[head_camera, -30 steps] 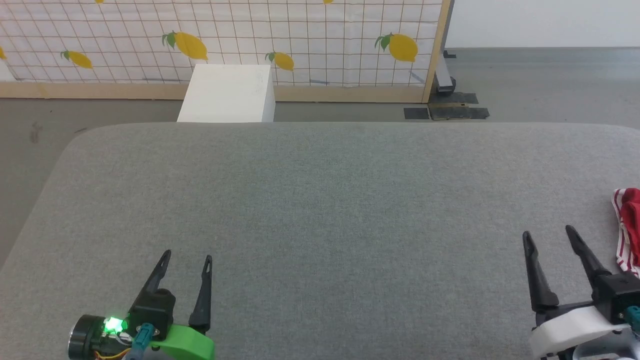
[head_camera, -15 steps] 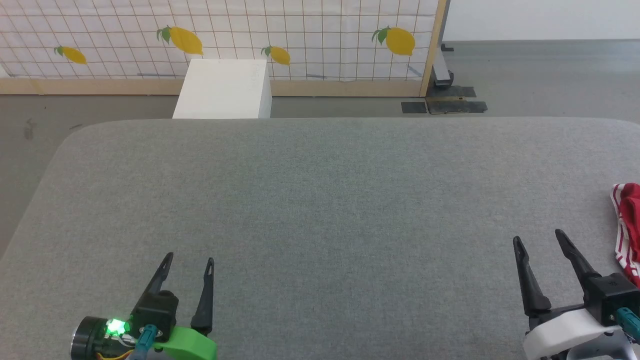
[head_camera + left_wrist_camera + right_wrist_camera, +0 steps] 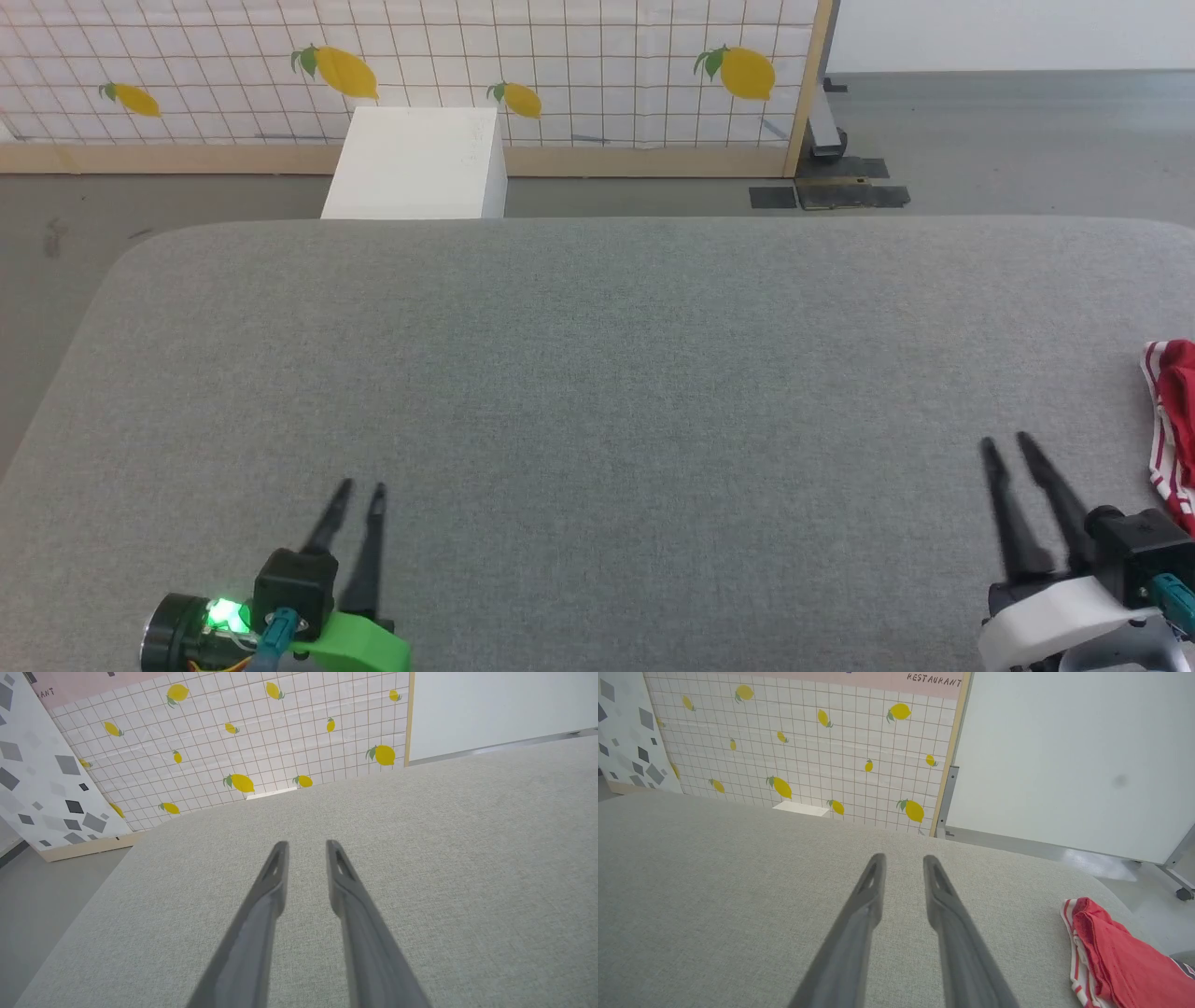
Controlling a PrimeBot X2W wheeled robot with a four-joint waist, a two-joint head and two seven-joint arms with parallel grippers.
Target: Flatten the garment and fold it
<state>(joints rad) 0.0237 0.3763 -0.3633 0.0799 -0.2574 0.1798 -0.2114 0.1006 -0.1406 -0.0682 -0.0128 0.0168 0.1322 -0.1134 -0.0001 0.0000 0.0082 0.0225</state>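
Note:
The garment (image 3: 1178, 411) is a crumpled heap of red cloth with a red-and-white striped edge, lying at the far right edge of the grey padded table (image 3: 597, 373) and partly cut off by the head view. In the right wrist view the garment (image 3: 1115, 956) sits low on the right. My right gripper (image 3: 1006, 441) hovers just left of it, apart from the cloth, its fingers a narrow gap apart with nothing between them, as seen again along the right gripper (image 3: 904, 857). My left gripper (image 3: 360, 487) is at the near left, likewise narrowly open and empty, as the left gripper (image 3: 306, 843) also shows.
A white box (image 3: 415, 163) stands on the floor beyond the table's far edge. Behind it runs a lemon-patterned panel (image 3: 467, 56) with a wooden frame. Black tape patches (image 3: 831, 196) mark the floor at the panel's right end. A white board on a wheeled stand (image 3: 1176, 868) is at the right.
Both grippers have narrowed from wide open to a small gap, fingers blurred with motion. The camera has tilted slightly. The garment lies as before.

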